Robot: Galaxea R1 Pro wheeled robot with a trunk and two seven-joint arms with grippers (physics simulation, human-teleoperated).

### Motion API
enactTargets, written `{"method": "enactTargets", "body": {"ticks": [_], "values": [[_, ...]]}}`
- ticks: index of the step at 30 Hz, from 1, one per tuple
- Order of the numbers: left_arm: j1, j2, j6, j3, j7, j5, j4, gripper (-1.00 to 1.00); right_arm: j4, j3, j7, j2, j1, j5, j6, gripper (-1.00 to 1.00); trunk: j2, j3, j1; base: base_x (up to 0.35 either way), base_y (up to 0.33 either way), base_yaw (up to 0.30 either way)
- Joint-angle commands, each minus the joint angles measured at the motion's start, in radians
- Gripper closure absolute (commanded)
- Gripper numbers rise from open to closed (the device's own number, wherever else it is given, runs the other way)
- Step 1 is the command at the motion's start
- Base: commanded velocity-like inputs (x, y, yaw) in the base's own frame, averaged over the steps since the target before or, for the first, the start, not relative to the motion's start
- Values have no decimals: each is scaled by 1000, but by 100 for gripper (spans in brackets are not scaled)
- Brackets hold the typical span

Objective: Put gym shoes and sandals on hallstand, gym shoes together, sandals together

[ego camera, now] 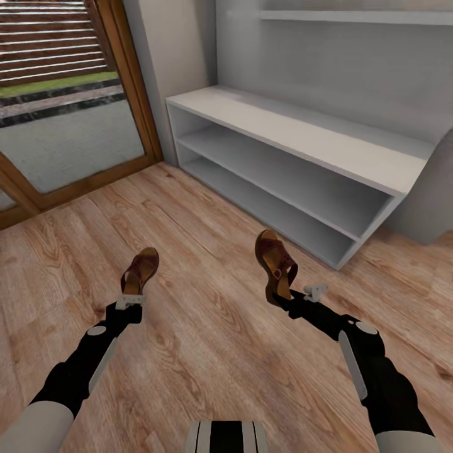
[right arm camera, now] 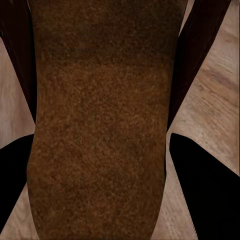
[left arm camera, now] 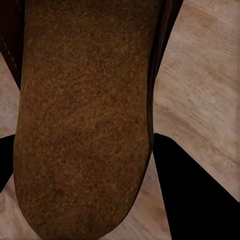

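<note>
Nearest to me, both arms reach forward over the corridor floor (ego camera: pixel 207 352), each carrying one sandal.

The left gripper (ego camera: pixel 130 301) is closed on the heel end of the left sandal (ego camera: pixel 141 269). That sandal extends straight ahead of the gripper, toe pointing away from me, clear of the planks. In the left wrist view its tan-brown footbed (left arm camera: pixel 82 125) runs between the two black fingers (left arm camera: pixel 192 195), with wood grain visible on either side.

The right gripper (ego camera: pixel 296 301) is likewise clamped on the heel end of the right sandal (ego camera: pixel 275 267). This sandal stands ahead of and slightly inboard of the gripper, tilted up with its dark strap facing me. In the right wrist view its footbed (right arm camera: pixel 100 130) sits between the black fingers (right arm camera: pixel 205 185), again above the planks.

The two sandals are well apart, each off the floor.

Beyond the right gripper, ahead and outboard, stands the hallstand (ego camera: pixel 302 135): a light-grey bench top over two low open shelves, with a wall shelf (ego camera: pixel 352 17) above it.

Beyond the left gripper, ahead and outboard, I see a wood-framed glass door (ego camera: pixel 69 126).
</note>
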State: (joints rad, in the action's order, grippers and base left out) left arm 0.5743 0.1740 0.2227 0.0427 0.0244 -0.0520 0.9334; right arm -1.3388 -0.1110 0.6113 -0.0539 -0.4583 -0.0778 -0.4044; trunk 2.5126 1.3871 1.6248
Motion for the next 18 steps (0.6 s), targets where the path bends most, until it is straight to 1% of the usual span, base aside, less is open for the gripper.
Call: {"method": "enactTargets", "body": {"ticks": [1, 3, 5, 6, 8, 9, 11, 12, 14, 15, 17, 18], "values": [[0, 1, 6, 2, 2, -3, -2, 100, 3, -1, 1, 0, 0, -7, -7, 100, 0, -5, -1, 0, 0, 0], [0, 0, 7, 2, 2, -3, -9, 100, 10, -1, -4, 0, 0, -6, -3, 100, 0, -16, -1, 0, 0, 0], [0, 2, 7, 2, 2, -3, -14, 100, 17, 1, -27, 1, 0, -5, -1, 100, -1, -27, -2, 0, 0, 0], [0, 2, 6, 2, 2, -2, -19, 100, 21, 5, -78, 4, 0, -5, 0, 100, -1, -32, -3, 0, 0, 0], [-1, 2, 4, 2, 2, -2, -24, 100, 22, 13, -120, 11, 0, -5, 1, 100, -2, -43, -4, 0, 0, 0], [-1, 2, 2, 2, 1, -2, -29, 100, 22, 29, -172, 22, 0, -5, 1, 100, -2, -48, -4, 0, 0, 0], [-1, 2, 1, 2, 0, -2, -35, 100, 22, 50, -235, 37, 0, -5, 2, 100, -2, -59, -5, 0, 0, 0], [-1, 2, 0, 2, -1, -2, -41, 100, 23, 76, -305, 52, 0, -5, 3, 100, -3, -65, -5, 0, 0, 0], [-1, 2, -1, 2, -2, -2, -47, 100, 24, 110, -379, 66, 0, -4, 9, 100, -3, -75, -6, 0, 0, 0], [-1, 2, -2, 2, -2, -2, -51, 100, 24, 150, -454, 76, 0, -2, 20, 100, -3, -81, -7, 0, 0, 0], [-1, 2, -2, 2, -3, -2, -54, 100, 26, 197, -528, 82, 0, 1, 35, 100, -4, -92, -8, 0, 0, 0], [-1, 2, -3, 2, -4, -2, -57, 100, 31, 246, -595, 86, 0, 3, 52, 100, -4, -97, -8, 0, 0, 0]]}}
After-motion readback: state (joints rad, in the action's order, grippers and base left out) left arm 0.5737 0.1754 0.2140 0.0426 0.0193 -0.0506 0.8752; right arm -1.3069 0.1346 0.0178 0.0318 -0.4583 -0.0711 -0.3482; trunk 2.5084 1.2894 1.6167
